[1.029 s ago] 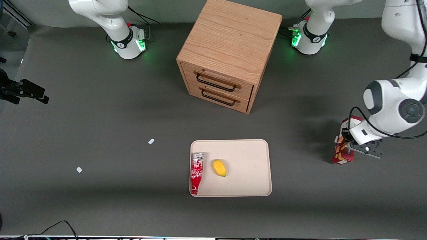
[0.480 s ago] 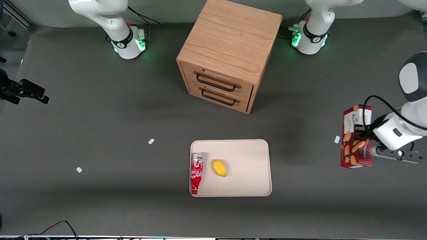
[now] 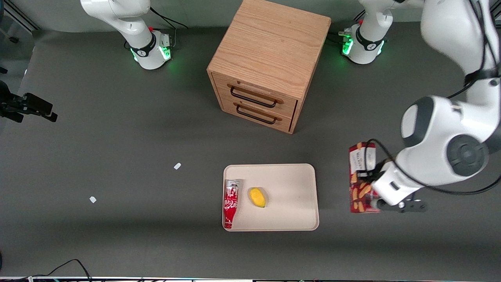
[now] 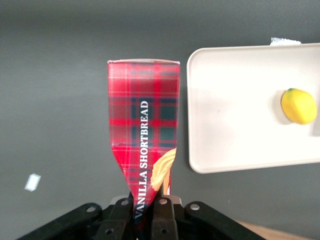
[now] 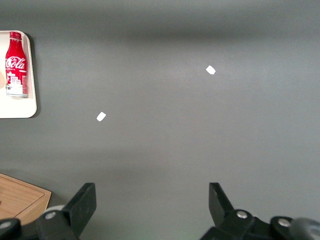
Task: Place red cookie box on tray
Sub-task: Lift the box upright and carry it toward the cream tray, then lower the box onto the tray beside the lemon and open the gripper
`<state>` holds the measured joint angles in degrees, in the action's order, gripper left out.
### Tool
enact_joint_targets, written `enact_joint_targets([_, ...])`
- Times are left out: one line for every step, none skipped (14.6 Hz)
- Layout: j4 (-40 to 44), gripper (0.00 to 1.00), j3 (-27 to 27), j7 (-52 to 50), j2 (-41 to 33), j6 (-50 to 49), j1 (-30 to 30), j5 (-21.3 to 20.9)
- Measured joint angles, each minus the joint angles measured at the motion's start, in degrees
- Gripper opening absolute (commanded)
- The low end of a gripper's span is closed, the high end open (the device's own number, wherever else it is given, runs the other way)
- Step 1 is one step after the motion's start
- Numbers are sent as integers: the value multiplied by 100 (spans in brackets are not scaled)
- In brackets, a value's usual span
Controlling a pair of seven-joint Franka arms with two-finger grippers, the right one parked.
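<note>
The red cookie box (image 3: 361,176), tartan-patterned with cookie pictures, hangs in the air beside the tray (image 3: 289,184), off its edge toward the working arm's end of the table. The left arm's gripper (image 3: 370,187) is shut on the box's broad sides. In the left wrist view the box (image 4: 144,135) sticks out from the gripper (image 4: 147,204), its sides pinched in between the black fingers (image 4: 162,212). The cream tray (image 4: 235,115) lies just beside the box's end, a little apart from it.
On the tray lie a red soda bottle (image 3: 231,203) along the edge toward the parked arm and a yellow fruit (image 3: 257,197) beside it. A wooden drawer cabinet (image 3: 270,58) stands farther from the front camera. Small white scraps (image 3: 177,166) dot the mat.
The gripper lifted the cookie box off the table near the working arm's end. It has since carried it sideways toward the tray and a little nearer the front camera.
</note>
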<state>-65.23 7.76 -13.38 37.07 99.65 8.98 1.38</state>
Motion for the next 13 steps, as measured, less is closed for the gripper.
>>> enact_joint_targets([77,0,1,-129,189,142,94,-9])
enact_joint_targets([124,0,2,-257,351,282,183,-28])
enact_joint_targets([139,0,2,-389,500,432,285,-94])
enact_joint_targets([144,0,3,-530,645,570,396,-188])
enact_joint_targets([148,0,3,-678,793,703,508,-274])
enact_joint_targets([152,0,1,-813,939,843,608,-319])
enact_joint_targets([158,0,1,-910,1079,984,698,-338])
enact_joint_targets([163,0,-1,-961,1208,1123,771,-354])
enact_joint_targets([170,0,-3,-993,1322,1253,824,-365])
enact_joint_targets([187,0,-8,-1003,1417,1360,856,-371])
enact_joint_targets([204,0,-13,-1005,1494,1427,877,-381])
enact_joint_targets([210,0,-16,-1007,1544,1484,888,-397])
enact_joint_targets([212,0,-17,-1008,1575,1506,893,-411])
